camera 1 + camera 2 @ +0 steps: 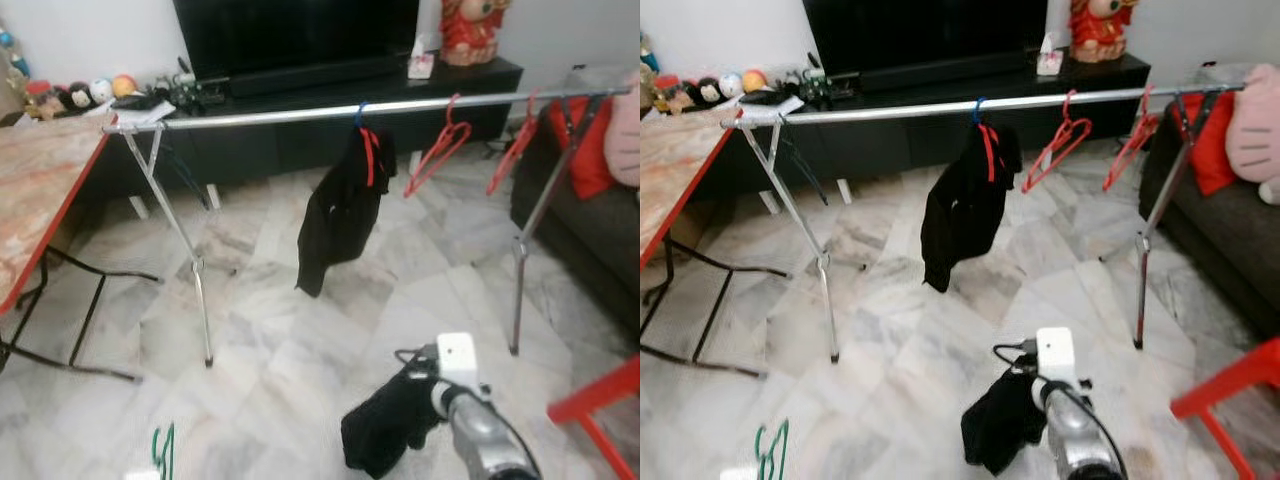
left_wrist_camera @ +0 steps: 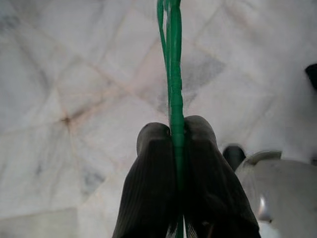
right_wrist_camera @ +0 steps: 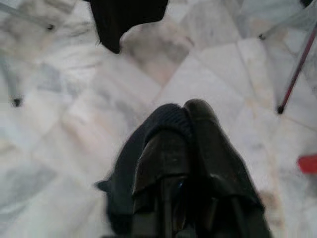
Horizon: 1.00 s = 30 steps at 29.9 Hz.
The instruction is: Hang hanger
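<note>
- Fingers (image 2: 153,188) of the left gripper (image 2: 177,148) are pressed together on a thin green hanger (image 2: 173,64), whose wire runs out past the fingertips over the marble floor (image 2: 74,99).
- From the head views the green hanger shows low on the robot's left, just above the floor, well short of the rail.
- Right gripper (image 3: 183,144) has its 2 fingers closed on a dark garment (image 3: 129,173); cloth bulges between and beside the fingers and hangs down below them.
- In the left eye view that dark garment dangles from the end of the silver right arm (image 1: 480,430), which carries a white box (image 1: 457,358) at the wrist.
- Ahead of both arms stands a metal drying rack (image 1: 200,280) with a long horizontal rail (image 1: 280,115) on crossed legs.
- On the rail hangs 1 black garment (image 1: 335,220) on a hanger with a blue hook, a red strap showing at its neck.
- To the robot's right of it, 2 bare red hangers (image 1: 437,150) hang tilted on the same rail, apart from each other.
- Behind the rack is a low black TV unit (image 1: 300,140) with a dark screen, a red figure (image 1: 470,30) and small toys (image 1: 80,95) on it.
- At the robot's left sits a table with a red edge (image 1: 40,250); at its right, a dark sofa (image 1: 590,240) with a red cushion and a pink plush, and a red frame (image 1: 600,410) near the floor.
</note>
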Tool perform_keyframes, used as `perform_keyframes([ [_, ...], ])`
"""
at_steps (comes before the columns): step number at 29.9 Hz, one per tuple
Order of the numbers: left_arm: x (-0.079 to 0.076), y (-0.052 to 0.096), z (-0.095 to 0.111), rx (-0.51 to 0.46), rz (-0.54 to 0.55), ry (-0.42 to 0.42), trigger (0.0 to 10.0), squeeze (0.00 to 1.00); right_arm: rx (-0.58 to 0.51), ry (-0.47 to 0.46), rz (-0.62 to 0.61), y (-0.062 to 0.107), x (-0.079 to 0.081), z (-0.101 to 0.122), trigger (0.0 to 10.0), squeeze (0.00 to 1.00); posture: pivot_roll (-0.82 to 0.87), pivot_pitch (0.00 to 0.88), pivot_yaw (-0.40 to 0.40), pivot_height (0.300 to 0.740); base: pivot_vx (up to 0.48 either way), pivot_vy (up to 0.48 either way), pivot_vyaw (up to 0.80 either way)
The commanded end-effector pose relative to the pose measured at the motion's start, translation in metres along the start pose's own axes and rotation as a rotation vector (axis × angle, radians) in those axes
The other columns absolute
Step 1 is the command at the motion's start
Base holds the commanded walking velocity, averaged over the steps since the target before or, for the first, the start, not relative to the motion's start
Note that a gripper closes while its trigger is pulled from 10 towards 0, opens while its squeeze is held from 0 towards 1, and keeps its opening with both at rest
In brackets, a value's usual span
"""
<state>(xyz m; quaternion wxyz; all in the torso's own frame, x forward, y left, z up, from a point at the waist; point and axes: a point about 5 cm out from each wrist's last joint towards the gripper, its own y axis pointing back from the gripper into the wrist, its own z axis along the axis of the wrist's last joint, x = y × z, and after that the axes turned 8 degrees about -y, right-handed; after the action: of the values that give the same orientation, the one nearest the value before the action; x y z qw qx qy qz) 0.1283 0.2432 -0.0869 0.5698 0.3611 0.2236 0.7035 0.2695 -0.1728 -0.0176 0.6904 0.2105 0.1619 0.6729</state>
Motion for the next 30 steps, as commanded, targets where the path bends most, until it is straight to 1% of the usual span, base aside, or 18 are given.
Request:
perform_keyframes([
  [1, 0.001, 0.0, 0.0, -0.001, 0.003, 0.002, 10.0, 0.0, -0.051, 0.019, 0.021, -0.003, 0.004, 0.013, 10.0, 0.0, -0.13, 0.0, 0.063, 0.74, -0.292, 0.0, 0.0],
  [6, 0.001, -0.003, 0.01, -0.041, -0.001, -0.004, 10.0, 0.0, -0.072, 0.031, 0.039, -0.005, 0.006, 0.022, 10.0, 0.0, -0.13, 0.0, 0.062, 0.74, -0.292, 0.0, 0.0],
  [7, 0.001, -0.004, 0.014, -0.053, -0.002, -0.006, 10.0, 0.0, -0.085, 0.044, 0.048, -0.006, 0.007, 0.027, 10.0, 0.0, -0.13, 0.0, 0.061, 0.74, 0.0, 0.0, 0.0],
  [8, 0.001, -0.004, 0.014, -0.053, -0.002, -0.006, 10.0, 0.0, -0.085, 0.044, 0.048, -0.006, 0.007, 0.027, 10.0, 0.0, -0.13, 0.0, 0.061, 0.74, 0.0, 0.0, 0.0],
  [9, 0.001, -0.006, 0.018, -0.071, -0.006, -0.017, 10.0, 0.0, -0.101, 0.062, 0.06, -0.008, 0.009, 0.033, 10.0, 0.0, -0.13, 0.0, 0.061, 0.74, 0.0, 0.0, 0.0],
  [15, 0.002, -0.007, 0.027, -0.119, -0.011, -0.037, 10.0, 0.0, -0.144, 0.07, 0.088, -0.009, 0.012, 0.049, 10.0, 0.0, -0.13, 0.0, 0.06, 0.74, 0.0, 0.0, 0.0],
  [19, 0.003, -0.008, 0.048, -0.248, -0.023, -0.083, 10.0, 0.0, -0.164, 0.125, 0.116, -0.01, 0.015, 0.06, 10.0, 0.0, -0.14, 0.0, 0.063, 0.74, 0.0, 0.0, 0.0],
  [20, 0.003, -0.008, 0.057, -0.305, -0.035, -0.093, 10.0, 0.0, -0.17, 0.138, 0.126, -0.01, 0.016, 0.064, 10.0, 0.0, -0.14, 0.0, 0.063, 0.74, 0.0, 0.0, 0.0],
  [22, 0.003, -0.007, 0.069, -0.377, -0.055, -0.12, 10.0, 0.0, -0.182, 0.137, 0.135, -0.01, 0.017, 0.069, 10.0, 0.0, -0.14, 0.0, 0.063, 0.74, 0.0, 0.0, 0.0],
  [24, 0.004, -0.005, 0.079, -0.428, -0.074, -0.14, 10.0, 0.0, -0.2, 0.147, 0.152, -0.01, 0.02, 0.074, 10.0, 0.0, -0.14, 0.0, 0.065, 0.74, 0.0, 0.0, 0.0],
  [26, 0.005, -0.001, 0.094, -0.501, -0.11, -0.179, 10.0, 0.0, -0.22, 0.158, 0.202, -0.01, 0.027, 0.082, 10.0, 0.0, -0.13, 0.0, 0.066, 0.74, 0.0, 0.0, 0.0],
  [28, 0.005, -0.001, 0.094, -0.501, -0.11, -0.179, 10.0, 0.0, -0.22, 0.158, 0.202, -0.01, 0.027, 0.082, 10.0, 0.0, -0.13, 0.0, 0.066, 0.74, 0.0, 0.0, 0.0],
  [29, 0.004, 0.002, 0.102, -0.536, -0.139, -0.207, 10.0, 0.0, -0.224, 0.181, 0.229, -0.01, 0.03, 0.087, 10.0, 0.0, -0.14, 0.0, 0.067, 0.74, 0.0, 0.0, 0.0],
  [30, 0.0, 0.007, 0.113, -0.574, -0.206, -0.239, 10.0, 0.0, -0.209, 0.252, 0.261, -0.011, 0.034, 0.092, 10.0, 0.0, -0.14, 0.0, 0.069, 0.74, 0.0, 0.0, 0.0],
])
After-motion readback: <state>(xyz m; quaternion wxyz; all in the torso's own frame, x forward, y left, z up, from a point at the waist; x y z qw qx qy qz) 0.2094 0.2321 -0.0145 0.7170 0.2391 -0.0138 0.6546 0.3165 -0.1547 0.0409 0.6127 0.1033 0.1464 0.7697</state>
